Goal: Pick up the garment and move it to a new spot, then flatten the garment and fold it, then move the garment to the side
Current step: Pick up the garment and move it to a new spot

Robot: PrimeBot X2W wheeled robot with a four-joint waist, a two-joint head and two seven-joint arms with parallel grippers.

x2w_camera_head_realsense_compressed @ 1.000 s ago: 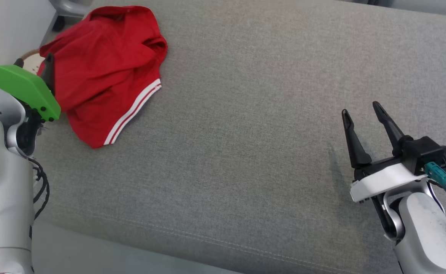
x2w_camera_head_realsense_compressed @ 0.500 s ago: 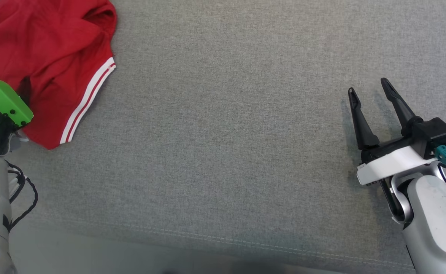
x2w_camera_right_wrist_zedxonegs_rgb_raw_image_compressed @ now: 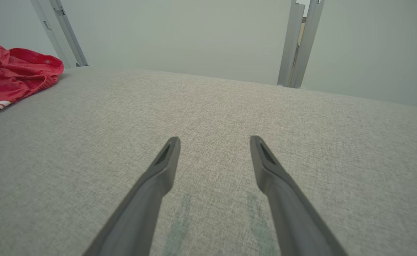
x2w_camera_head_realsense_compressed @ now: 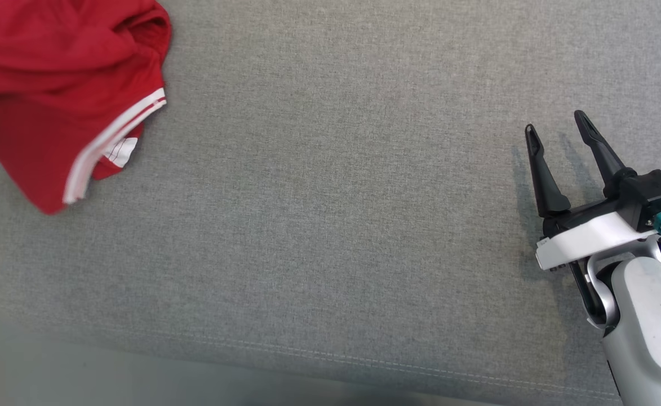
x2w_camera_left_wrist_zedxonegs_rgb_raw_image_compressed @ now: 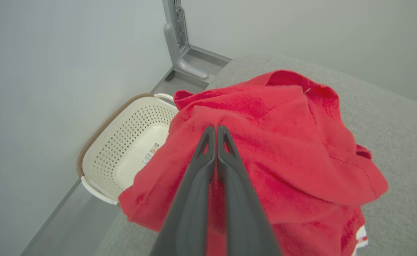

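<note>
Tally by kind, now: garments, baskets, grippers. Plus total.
garment: 1
basket: 1
grippers: 2 (left gripper, right gripper)
total: 4

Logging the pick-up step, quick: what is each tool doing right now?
Left tool: closed, pinching the red garment.
Right tool: open, holding nothing.
</note>
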